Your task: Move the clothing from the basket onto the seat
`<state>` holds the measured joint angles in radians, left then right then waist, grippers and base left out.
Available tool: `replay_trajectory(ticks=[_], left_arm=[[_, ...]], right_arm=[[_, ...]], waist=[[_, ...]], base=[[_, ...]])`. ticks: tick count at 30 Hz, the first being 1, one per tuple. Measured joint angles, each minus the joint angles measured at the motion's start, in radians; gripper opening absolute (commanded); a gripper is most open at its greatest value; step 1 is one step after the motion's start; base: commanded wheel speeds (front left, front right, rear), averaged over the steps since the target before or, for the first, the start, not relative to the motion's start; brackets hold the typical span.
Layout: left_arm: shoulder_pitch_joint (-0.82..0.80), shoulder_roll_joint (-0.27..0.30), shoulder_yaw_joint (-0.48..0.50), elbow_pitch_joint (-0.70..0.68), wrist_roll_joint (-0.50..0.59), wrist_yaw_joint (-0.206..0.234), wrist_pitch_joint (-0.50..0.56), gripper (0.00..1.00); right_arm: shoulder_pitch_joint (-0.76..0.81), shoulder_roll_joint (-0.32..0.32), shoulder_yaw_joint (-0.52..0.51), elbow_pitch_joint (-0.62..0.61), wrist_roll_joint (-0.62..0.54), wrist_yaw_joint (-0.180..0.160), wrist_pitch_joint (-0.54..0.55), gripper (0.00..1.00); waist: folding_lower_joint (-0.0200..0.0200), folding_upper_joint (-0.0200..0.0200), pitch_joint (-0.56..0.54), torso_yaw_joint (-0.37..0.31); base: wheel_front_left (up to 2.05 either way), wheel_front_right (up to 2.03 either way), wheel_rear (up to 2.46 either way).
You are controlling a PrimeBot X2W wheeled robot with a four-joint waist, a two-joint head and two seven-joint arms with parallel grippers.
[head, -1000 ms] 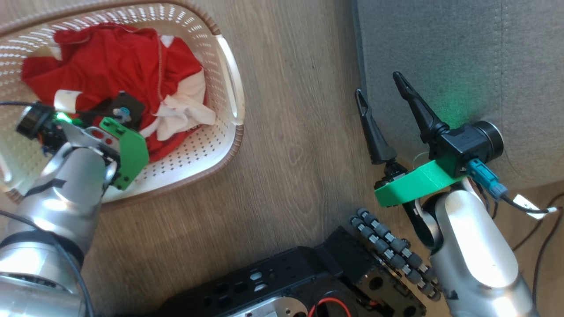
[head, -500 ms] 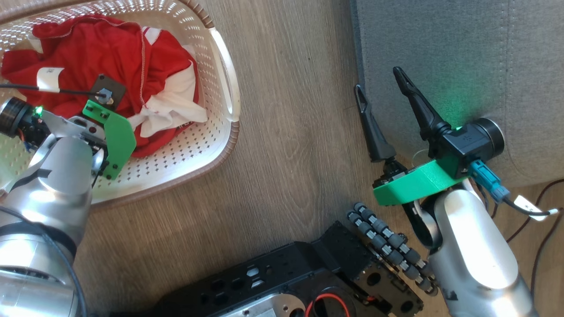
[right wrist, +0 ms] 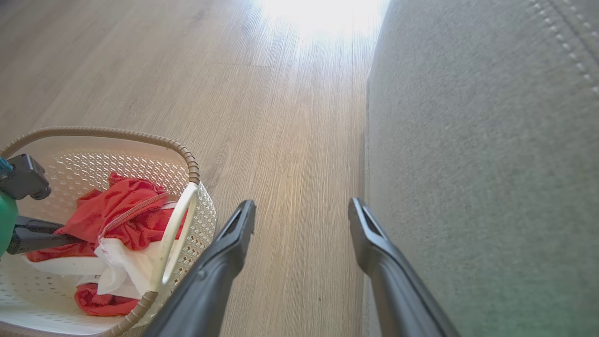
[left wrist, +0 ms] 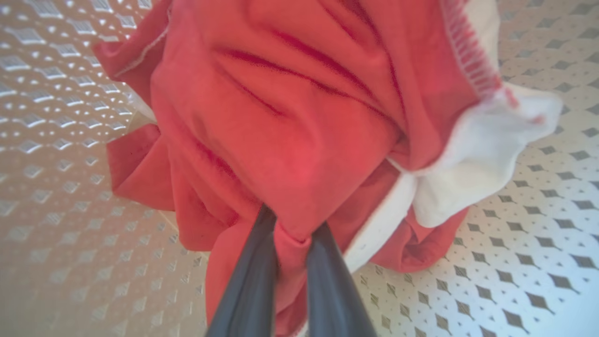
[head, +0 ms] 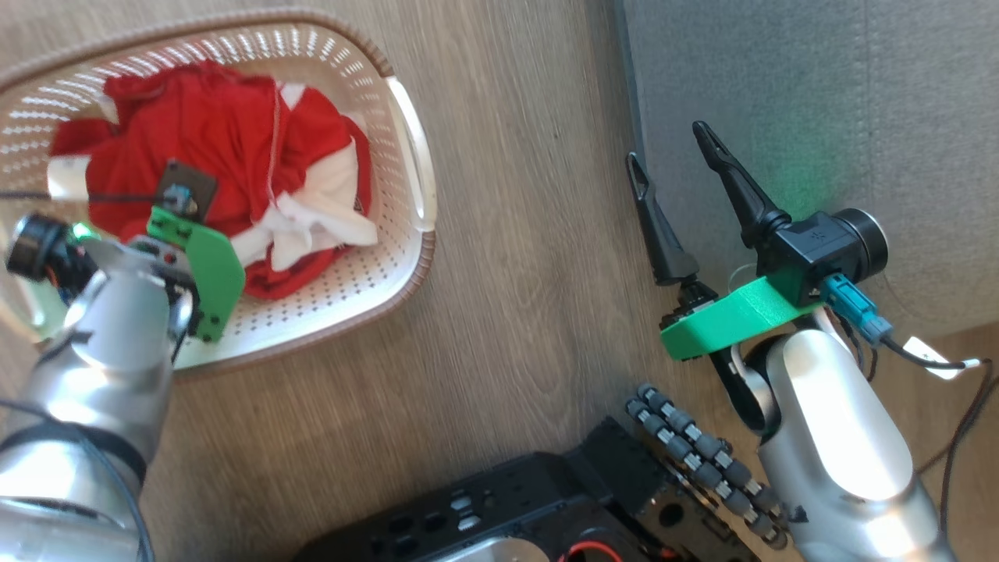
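the left gripper (left wrist: 292, 231) is clamped on a fold of the clothing (left wrist: 304, 140), a crumpled heap in the basket (head: 422, 257) with no clear long axis or heading. the seat (head: 780, 78) lies to the robot's right across bare floor (head: 531, 234); the right gripper (head: 666, 144), spread and empty, hangs at its edge, nearer it.

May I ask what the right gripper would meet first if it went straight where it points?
Likely the seat: the right gripper sits at its edge, one finger over bare floor. Depth is unclear.
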<state>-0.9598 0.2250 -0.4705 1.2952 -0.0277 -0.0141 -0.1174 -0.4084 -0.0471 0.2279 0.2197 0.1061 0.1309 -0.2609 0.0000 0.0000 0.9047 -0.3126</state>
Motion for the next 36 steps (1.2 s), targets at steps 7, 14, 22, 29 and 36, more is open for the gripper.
replay_trajectory(ticks=[7, 14, 22, 29, 36], left_arm=[[0.077, -0.037, 0.021, 0.003, -0.047, 0.010, -0.100, 0.00], [0.148, -0.073, 0.065, -0.096, -0.110, 0.018, -0.130, 0.00], [0.298, -0.090, 0.136, -0.387, -0.131, 0.036, -0.130, 0.00], [0.439, -0.108, 0.222, -0.641, -0.137, 0.011, -0.130, 0.00], [0.555, -0.139, 0.319, -0.838, -0.124, -0.017, -0.131, 0.00]], right_arm=[[-0.001, 0.000, -0.024, 0.039, -0.028, 0.000, 0.000, 1.00], [0.011, 0.000, -0.039, 0.075, -0.050, 0.000, 0.000, 1.00], [0.061, 0.000, -0.069, 0.118, -0.070, 0.000, 0.000, 1.00], [0.113, 0.000, -0.101, 0.154, -0.061, 0.000, 0.001, 1.00], [0.164, 0.000, -0.102, 0.163, -0.034, 0.000, 0.001, 1.00]], waist=[[0.0000, 0.0000, -0.120, 0.040], [0.0000, 0.0000, -0.253, 0.084], [-0.0001, 0.0001, -0.407, 0.142], [-0.0001, 0.0001, -0.537, 0.188], [-0.0001, 0.0001, -0.627, 0.218]], base=[[0.00, 0.00, 0.00], [0.00, 0.00, 0.00], [0.00, 0.00, 0.00], [0.00, 0.00, 0.00], [0.00, 0.00, 0.00]])
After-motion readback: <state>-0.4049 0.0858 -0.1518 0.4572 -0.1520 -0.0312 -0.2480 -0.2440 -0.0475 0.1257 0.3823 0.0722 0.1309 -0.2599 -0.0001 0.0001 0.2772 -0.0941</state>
